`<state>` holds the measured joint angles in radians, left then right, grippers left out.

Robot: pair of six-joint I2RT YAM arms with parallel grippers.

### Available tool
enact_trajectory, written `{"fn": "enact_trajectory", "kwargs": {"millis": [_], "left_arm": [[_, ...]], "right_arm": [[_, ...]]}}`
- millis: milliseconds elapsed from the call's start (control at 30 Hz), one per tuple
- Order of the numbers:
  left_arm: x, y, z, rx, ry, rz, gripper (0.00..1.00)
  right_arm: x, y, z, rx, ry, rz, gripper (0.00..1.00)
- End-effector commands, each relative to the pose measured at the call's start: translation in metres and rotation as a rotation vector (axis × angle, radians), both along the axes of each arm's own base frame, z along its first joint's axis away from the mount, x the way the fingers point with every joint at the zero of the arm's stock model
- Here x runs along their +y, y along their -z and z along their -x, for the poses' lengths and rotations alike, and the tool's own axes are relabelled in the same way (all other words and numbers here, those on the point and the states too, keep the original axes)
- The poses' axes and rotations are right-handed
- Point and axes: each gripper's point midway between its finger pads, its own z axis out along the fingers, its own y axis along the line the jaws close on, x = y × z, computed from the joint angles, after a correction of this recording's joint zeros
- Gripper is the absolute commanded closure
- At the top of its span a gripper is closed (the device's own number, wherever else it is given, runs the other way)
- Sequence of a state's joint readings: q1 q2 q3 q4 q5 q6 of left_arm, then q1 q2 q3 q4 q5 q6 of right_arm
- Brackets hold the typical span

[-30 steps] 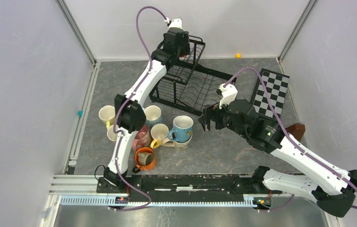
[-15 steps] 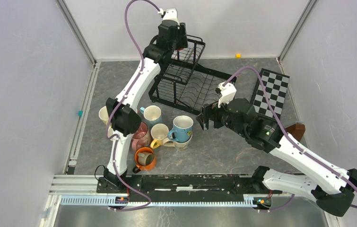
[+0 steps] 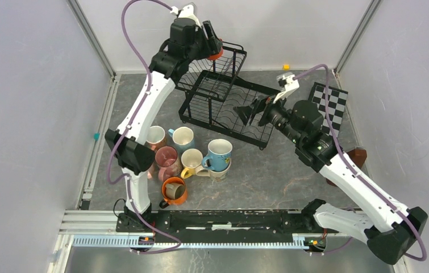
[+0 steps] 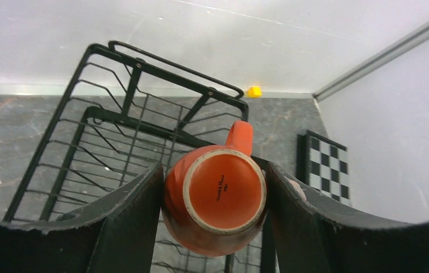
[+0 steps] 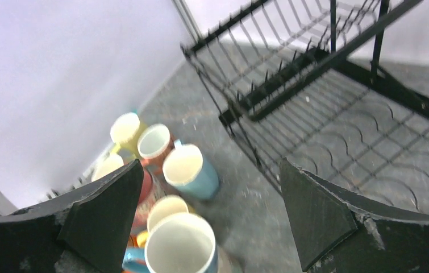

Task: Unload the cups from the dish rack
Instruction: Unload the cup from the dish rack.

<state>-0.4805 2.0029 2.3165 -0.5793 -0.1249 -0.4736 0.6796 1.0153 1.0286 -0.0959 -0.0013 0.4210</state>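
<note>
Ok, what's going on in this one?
The left hand grips an orange mug by its sides, base toward the wrist, at the upper basket of the black dish rack. The right hand hangs open and empty by the rack's lower tray. A group of cups stands on the table, on the left arm's side.

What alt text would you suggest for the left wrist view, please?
The left gripper holds an orange mug, base toward the camera, with the black wire dish rack behind it. A checkered board and small yellow block lie beyond.
</note>
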Motion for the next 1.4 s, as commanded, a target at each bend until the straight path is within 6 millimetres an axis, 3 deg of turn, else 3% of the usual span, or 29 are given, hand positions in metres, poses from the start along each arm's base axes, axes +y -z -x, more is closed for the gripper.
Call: {"fn": "enact_trajectory", "kwargs": {"millis": [0, 167, 533, 867, 1367], "left_arm": [[0.001, -0.047, 0.033, 0.012, 0.053, 0.218, 0.72], [-0.009, -0.052, 0.058, 0.061, 0.132, 0.352, 0.73], [-0.028, -0.049, 0.092, 0.181, 0.236, 0.579, 0.73], [-0.033, -0.04, 0.102, 0.23, 0.263, 0.664, 0.75], [-0.034, -0.039, 0.116, 0.261, 0.295, 0.744, 0.76]], "right_arm": [[0.005, -0.06, -0.013, -0.146, -0.087, -0.259, 0.05], [0.009, -0.067, -0.032, -0.15, -0.145, -0.372, 0.1], [0.032, -0.072, -0.065, -0.149, -0.186, -0.412, 0.24], [0.04, -0.073, -0.09, -0.114, -0.182, -0.466, 0.37], [0.049, -0.078, -0.105, -0.098, -0.205, -0.514, 0.54]]}}
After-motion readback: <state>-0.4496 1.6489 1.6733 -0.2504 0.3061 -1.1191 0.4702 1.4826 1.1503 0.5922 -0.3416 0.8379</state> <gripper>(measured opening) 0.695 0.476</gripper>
